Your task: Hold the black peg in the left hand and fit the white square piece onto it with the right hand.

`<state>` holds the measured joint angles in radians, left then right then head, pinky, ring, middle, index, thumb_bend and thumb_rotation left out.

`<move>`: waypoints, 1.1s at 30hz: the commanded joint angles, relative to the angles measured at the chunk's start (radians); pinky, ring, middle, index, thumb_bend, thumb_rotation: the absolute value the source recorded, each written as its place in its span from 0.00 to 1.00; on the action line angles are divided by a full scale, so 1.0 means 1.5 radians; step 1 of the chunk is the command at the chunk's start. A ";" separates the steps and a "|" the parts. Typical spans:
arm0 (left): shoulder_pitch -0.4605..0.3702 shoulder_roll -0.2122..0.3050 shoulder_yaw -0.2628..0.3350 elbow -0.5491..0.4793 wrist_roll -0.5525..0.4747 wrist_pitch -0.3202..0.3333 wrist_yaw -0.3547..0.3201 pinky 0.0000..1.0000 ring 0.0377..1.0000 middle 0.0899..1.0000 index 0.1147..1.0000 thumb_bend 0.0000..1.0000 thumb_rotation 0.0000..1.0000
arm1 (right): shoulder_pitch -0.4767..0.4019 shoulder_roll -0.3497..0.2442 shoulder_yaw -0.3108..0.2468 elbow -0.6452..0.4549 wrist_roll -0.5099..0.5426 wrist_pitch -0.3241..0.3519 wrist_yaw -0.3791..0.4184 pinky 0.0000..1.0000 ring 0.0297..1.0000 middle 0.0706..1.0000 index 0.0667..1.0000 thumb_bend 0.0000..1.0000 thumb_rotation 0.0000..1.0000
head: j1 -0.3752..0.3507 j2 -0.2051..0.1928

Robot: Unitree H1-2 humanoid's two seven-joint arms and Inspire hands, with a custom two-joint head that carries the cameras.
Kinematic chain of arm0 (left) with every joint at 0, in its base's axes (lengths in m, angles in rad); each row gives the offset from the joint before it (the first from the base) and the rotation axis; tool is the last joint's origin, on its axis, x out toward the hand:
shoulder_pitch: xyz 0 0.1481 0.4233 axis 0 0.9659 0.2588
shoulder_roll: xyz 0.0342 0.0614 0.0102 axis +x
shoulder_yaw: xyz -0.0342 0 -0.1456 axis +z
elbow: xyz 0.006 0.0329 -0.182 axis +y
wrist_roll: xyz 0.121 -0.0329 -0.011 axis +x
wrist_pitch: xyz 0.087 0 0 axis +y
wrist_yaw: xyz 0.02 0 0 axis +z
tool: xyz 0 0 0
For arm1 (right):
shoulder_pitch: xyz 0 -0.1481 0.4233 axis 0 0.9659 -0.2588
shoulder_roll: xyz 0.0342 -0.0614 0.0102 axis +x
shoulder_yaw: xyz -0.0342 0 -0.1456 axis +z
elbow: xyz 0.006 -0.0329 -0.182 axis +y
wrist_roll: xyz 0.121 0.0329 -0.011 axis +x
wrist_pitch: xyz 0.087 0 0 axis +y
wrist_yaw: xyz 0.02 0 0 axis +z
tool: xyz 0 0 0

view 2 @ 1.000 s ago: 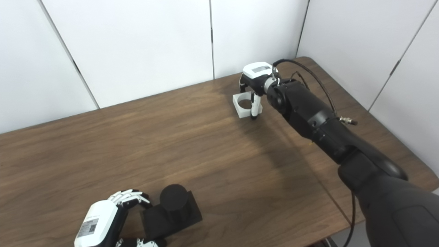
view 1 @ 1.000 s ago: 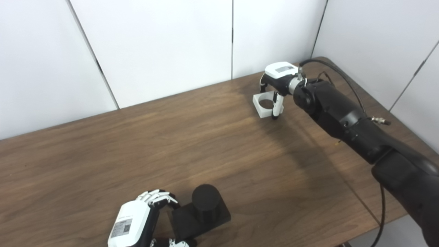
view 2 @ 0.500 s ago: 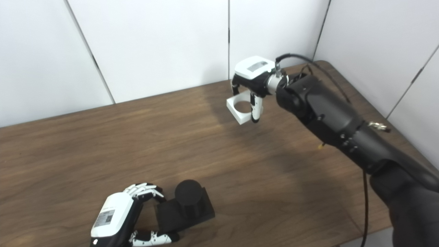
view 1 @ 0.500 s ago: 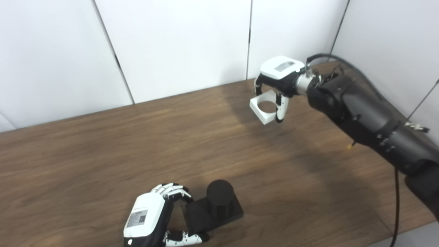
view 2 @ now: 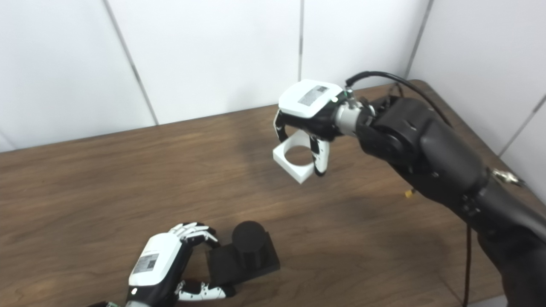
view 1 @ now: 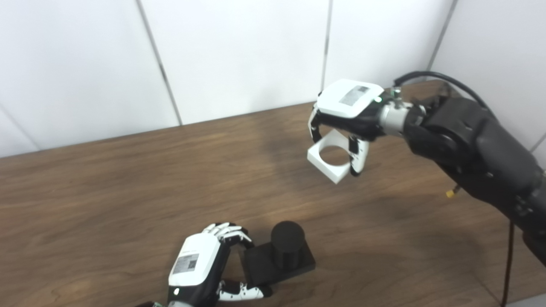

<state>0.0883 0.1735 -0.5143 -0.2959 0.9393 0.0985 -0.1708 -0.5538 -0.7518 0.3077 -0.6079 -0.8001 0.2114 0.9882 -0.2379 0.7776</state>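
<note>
The black peg [view 1: 288, 241], a short cylinder on a square black base, stands on the table near the front edge. My left hand [view 1: 200, 266] is shut on the left side of its base, fingers over the far edge and thumb along the near edge. The white square piece [view 1: 330, 157], with a round hole through it, hangs in the air above the table at the right. My right hand [view 1: 347, 113] is shut on it from above. The piece is well up and to the right of the peg.
The brown wooden table [view 1: 106, 183] runs across the whole view, with white wall panels [view 1: 234, 55] behind it. The right arm [view 1: 473, 149] and its black cable [view 1: 507, 273] reach over the table's right end.
My right hand has lifted the white piece off the table and carried it nearer and toward the peg. The camera has also shifted. The left hand keeps its hold on the peg base.
</note>
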 commanded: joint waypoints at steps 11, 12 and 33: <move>-0.008 -0.010 -0.031 0.015 0.021 0.018 -0.052 0.90 0.84 0.76 0.42 0.52 0.05 | -0.095 0.049 -0.039 -0.150 0.062 0.082 0.128 0.95 0.84 0.74 0.45 0.52 0.13 | 0.013 0.028; -0.008 -0.010 -0.032 0.015 0.022 0.017 -0.050 0.90 0.84 0.76 0.42 0.52 0.05 | -0.099 0.053 -0.037 -0.157 0.066 0.091 0.137 0.94 0.84 0.74 0.45 0.52 0.13 | 0.013 0.028; -0.013 -0.008 -0.032 -0.007 0.021 0.033 -0.071 0.90 0.84 0.76 0.42 0.51 0.05 | -0.072 0.057 0.022 -0.155 0.086 0.133 0.137 0.95 0.85 0.73 0.45 0.52 0.13 | 0.001 0.058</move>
<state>0.0629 0.1601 -0.5406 -0.3116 0.9602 0.1467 -0.2175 -0.6423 -0.6483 0.3528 -0.8354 -0.6671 0.3878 1.1565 -0.2378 0.8636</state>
